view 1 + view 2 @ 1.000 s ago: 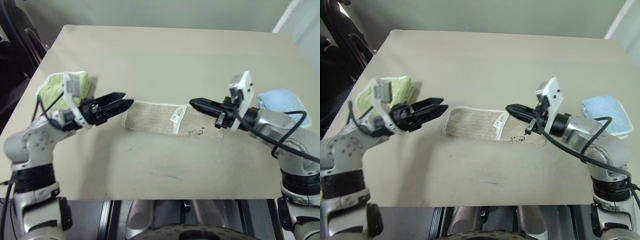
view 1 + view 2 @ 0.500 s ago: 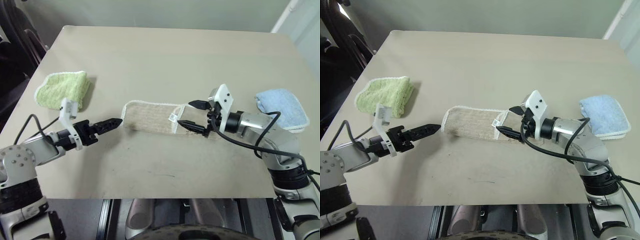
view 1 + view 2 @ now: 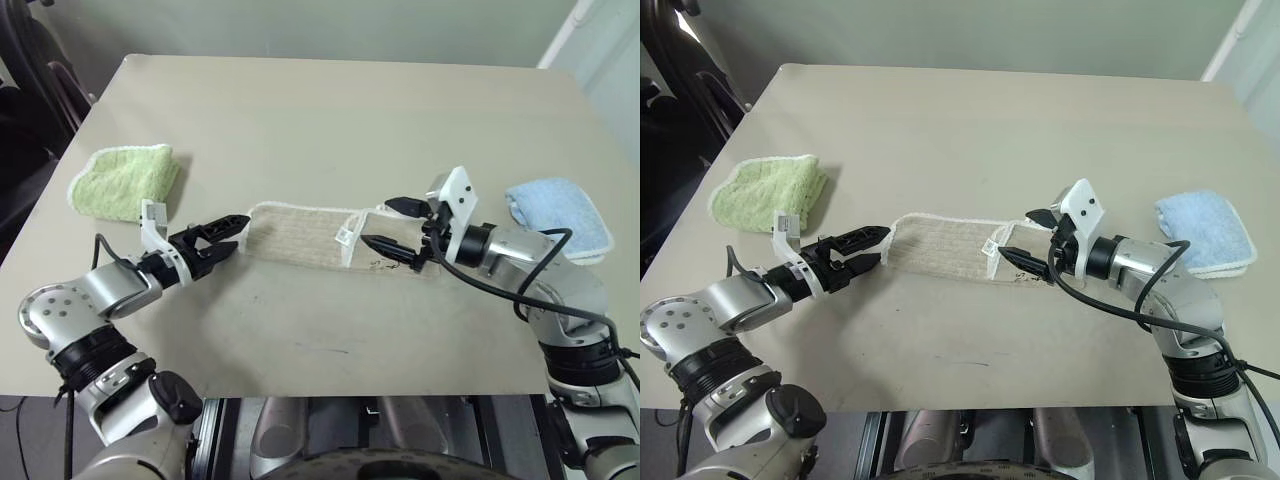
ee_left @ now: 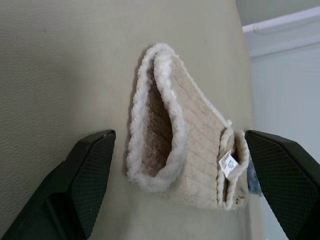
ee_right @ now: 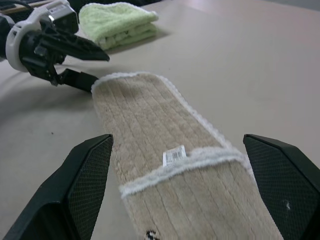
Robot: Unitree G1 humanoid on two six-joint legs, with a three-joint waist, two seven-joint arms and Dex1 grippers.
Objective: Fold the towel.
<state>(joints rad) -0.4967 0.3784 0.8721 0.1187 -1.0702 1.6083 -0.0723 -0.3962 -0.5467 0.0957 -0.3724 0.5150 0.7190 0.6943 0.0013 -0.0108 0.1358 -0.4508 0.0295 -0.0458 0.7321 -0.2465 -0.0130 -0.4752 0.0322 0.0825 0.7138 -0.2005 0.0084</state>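
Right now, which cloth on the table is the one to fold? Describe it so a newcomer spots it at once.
On the beige tabletop, look at the middle, between the two grippers. The long beige ribbed terry towel with white corded edging lies there, a small white tag on its folded-over flap. The fluffy green folded towel and light-blue folded towel sit near the table's side edges.

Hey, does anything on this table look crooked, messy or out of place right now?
Only mildly: the beige terry-cloth towel lies as a long strip, its right end overlapped by a folded-over layer with the white tag exposed. The green and blue folded towels sit neatly.
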